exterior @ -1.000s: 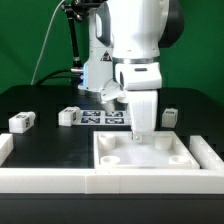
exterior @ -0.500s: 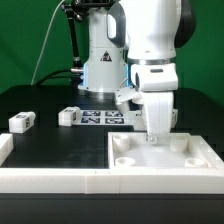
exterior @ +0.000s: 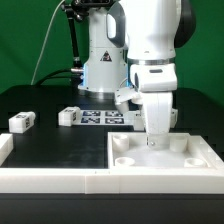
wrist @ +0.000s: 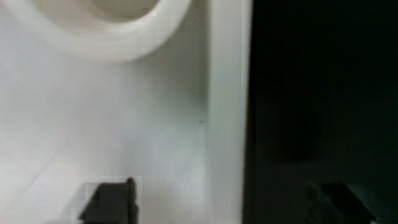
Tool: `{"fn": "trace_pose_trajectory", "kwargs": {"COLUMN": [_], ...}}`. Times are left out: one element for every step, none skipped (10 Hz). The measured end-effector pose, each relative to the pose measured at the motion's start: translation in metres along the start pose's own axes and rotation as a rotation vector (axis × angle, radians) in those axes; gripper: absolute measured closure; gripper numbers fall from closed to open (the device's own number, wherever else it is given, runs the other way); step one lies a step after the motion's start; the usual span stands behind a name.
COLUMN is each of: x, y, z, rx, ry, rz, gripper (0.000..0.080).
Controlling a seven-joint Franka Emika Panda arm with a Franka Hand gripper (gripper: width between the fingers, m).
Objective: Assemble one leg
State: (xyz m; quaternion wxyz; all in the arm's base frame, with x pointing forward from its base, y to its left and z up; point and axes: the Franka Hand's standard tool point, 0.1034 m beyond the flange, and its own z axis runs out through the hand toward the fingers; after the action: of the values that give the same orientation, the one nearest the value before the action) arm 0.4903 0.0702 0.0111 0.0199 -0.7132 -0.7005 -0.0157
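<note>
The large white square panel [exterior: 152, 166] with round corner sockets lies at the exterior view's right, against the white front rail. My gripper [exterior: 153, 140] stands upright over the panel's far edge. In the wrist view the gripper [wrist: 224, 205] is open. One dark fingertip [wrist: 111, 200] is over the white panel [wrist: 107, 120] and the other is over the black table, so the fingers straddle the panel's edge. Two small white legs with marker tags lie on the table at the left, one [exterior: 22, 121] farther left and one [exterior: 69, 115] nearer the middle.
The marker board [exterior: 104, 118] lies flat behind the panel, by the robot's base. A white rail [exterior: 50, 178] runs along the table's front, with a short white piece [exterior: 5, 148] at its left end.
Between 1.0 s and 0.5 s ago my gripper and the white panel both moved toward the exterior view's right. My gripper's fingers have opened since then.
</note>
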Motion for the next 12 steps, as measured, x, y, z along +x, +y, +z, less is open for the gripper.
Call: {"fn": "trace_pose_trajectory", "kwargs": {"x": [0.0, 0.0, 0.0, 0.0, 0.0, 0.0, 0.0, 0.002, 0.003, 0.001, 0.001, 0.001], "y": [0.0, 0.0, 0.0, 0.0, 0.0, 0.0, 0.0, -0.004, -0.008, -0.011, -0.012, -0.013], "z": [0.0, 0.0, 0.0, 0.0, 0.0, -0.002, -0.014, -0.029, -0.044, -0.057, -0.064, -0.061], "rx": [0.0, 0.0, 0.0, 0.0, 0.0, -0.003, -0.018, -0.035, -0.047, -0.062, -0.072, -0.067], "ry": [0.0, 0.0, 0.0, 0.0, 0.0, 0.0, -0.005, -0.012, -0.021, -0.028, -0.03, -0.029], "rz": [0.0, 0.0, 0.001, 0.001, 0.001, 0.007, 0.029, 0.049, 0.058, 0.056, 0.074, 0.09], "gripper": [0.0218, 0.0218, 0.0159, 0.0152, 0.0152, 0.015, 0.015, 0.015, 0.015, 0.015, 0.015, 0.015]}}
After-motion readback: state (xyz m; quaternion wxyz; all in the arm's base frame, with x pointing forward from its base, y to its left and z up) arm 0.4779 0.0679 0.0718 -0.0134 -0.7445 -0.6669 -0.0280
